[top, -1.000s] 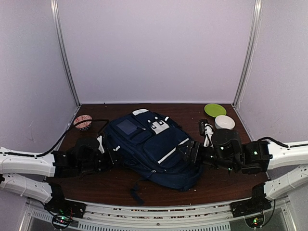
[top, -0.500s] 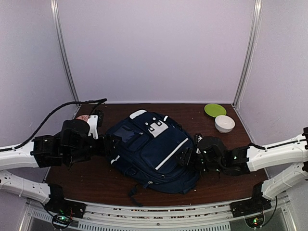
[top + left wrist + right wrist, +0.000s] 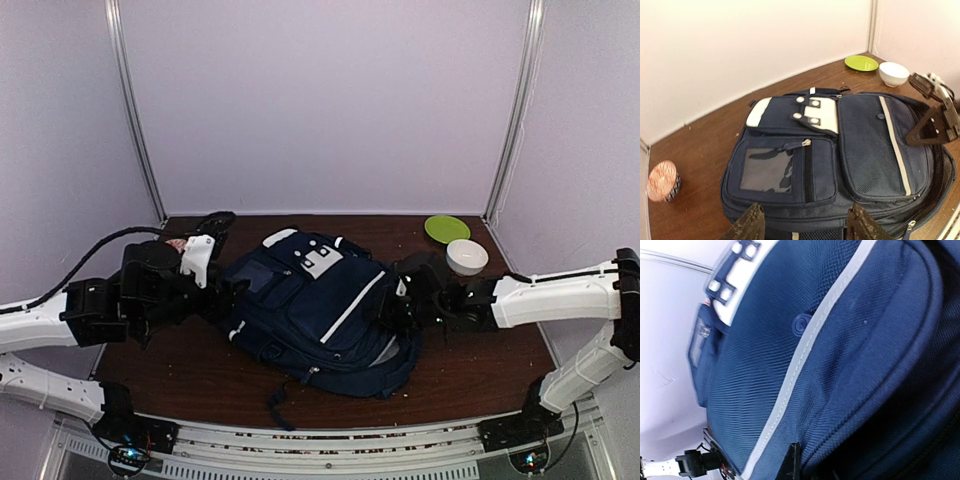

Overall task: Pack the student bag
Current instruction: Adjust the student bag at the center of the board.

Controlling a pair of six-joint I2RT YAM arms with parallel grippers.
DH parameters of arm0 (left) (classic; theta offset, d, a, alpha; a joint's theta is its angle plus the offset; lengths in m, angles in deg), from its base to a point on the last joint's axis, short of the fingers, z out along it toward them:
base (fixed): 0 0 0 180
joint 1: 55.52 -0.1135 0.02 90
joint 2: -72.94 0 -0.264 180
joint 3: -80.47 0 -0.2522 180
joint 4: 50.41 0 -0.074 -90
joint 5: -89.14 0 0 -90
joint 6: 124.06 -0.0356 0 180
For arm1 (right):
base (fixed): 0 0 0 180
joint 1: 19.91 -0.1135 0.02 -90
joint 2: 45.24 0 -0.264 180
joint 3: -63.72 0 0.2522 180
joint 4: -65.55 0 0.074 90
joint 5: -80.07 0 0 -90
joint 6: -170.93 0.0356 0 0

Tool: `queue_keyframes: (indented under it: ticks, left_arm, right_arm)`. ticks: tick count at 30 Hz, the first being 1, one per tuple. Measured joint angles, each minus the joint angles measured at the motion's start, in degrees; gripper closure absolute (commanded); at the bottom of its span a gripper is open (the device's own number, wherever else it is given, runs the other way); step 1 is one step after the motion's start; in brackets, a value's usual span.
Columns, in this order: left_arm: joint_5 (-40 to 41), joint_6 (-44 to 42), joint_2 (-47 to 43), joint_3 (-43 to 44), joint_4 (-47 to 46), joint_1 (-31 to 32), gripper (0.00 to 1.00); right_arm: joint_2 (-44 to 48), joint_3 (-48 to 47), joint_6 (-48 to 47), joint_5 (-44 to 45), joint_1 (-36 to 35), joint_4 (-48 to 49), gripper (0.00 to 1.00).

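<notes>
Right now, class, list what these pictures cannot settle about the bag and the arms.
Student bag contents: every view, its own fabric covers them.
Right end effector fingertips: right wrist view, partly hidden by the fabric fold; whether they pinch fabric is unclear.
Pink-topped tub: top view, partly behind the left arm.

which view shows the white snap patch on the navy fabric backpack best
Left wrist: the white patch sits whole and close. Top external shows it small; right wrist crops it at the top edge.
</notes>
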Motion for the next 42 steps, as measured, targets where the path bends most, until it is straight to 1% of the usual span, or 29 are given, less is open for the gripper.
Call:
queue_keyframes:
  ticks: [5, 9, 11, 14, 18, 26, 31, 32, 34, 36, 37, 39, 40, 41, 42]
  left_arm:
    - [-6.3, -12.8, 4.6, 0.4, -7.0, 0.0, 0.02]
    - [-12.0, -23.4, 12.0, 4.4, -7.5, 0.0, 0.03]
    - [-14.4, -27.6, 15.7, 7.1, -6.6, 0.0, 0.03]
    - [-17.1, -33.0, 21.0, 11.8, -5.8, 0.0, 0.03]
    - [-19.0, -38.9, 25.0, 14.6, -6.4, 0.4, 0.03]
    - [-21.5, -48.9, 28.4, 14.7, -8.3, 1.9, 0.03]
    - [-19.9, -54.3, 32.3, 14.7, -12.0, 2.3, 0.07]
    - [-19.0, -55.3, 33.5, 14.7, -12.7, 2.3, 0.10]
    - [-16.9, -56.8, 36.4, 15.2, -13.7, 2.3, 0.20]
    - [-15.1, -58.1, 38.8, 16.5, -14.4, 2.5, 0.39]
    - [-14.3, -58.5, 39.7, 16.9, -14.9, 2.6, 0.48]
    - [-13.6, -58.9, 40.3, 17.4, -15.7, 2.8, 0.69]
    - [-13.4, -58.8, 40.3, 17.4, -16.0, 2.8, 0.78]
    - [-13.3, -58.9, 40.3, 17.4, -16.0, 2.9, 0.89]
    - [-13.2, -58.7, 40.3, 17.4, -16.0, 3.0, 0.99]
  right_arm:
    - [0.2, -10.6, -7.4, -5.1, 5.6, -6.5, 1.00]
    - [0.2, -16.9, -11.3, -9.9, 8.5, -8.7, 1.00]
    - [0.2, -18.3, -12.2, -11.9, 9.0, -9.4, 1.00]
    - [0.1, -18.9, -13.1, -14.4, 9.7, -10.4, 1.00]
    - [0.1, -18.9, -13.6, -16.4, 10.4, -11.3, 1.00]
    - [0.1, -18.9, -13.6, -19.0, 11.5, -11.4, 1.00]
    - [0.1, -18.9, -13.2, -20.2, 11.8, -11.0, 1.00]
    - [0.1, -18.9, -13.1, -20.3, 11.9, -11.0, 1.00]
    - [0.1, -18.9, -13.2, -20.3, 11.9, -11.1, 1.00]
    - [0.1, -18.8, -13.2, -20.2, 12.0, -11.4, 1.00]
    - [0.1, -18.8, -13.2, -20.2, 12.2, -11.5, 0.98]
    - [0.1, -18.8, -13.3, -20.2, 12.3, -11.5, 0.76]
    - [0.2, -18.8, -13.7, -20.2, 12.5, -11.5, 0.67]
    - [0.3, -18.8, -13.8, -20.2, 12.5, -11.5, 0.60]
    - [0.8, -18.8, -14.4, -20.0, 12.5, -11.5, 0.54]
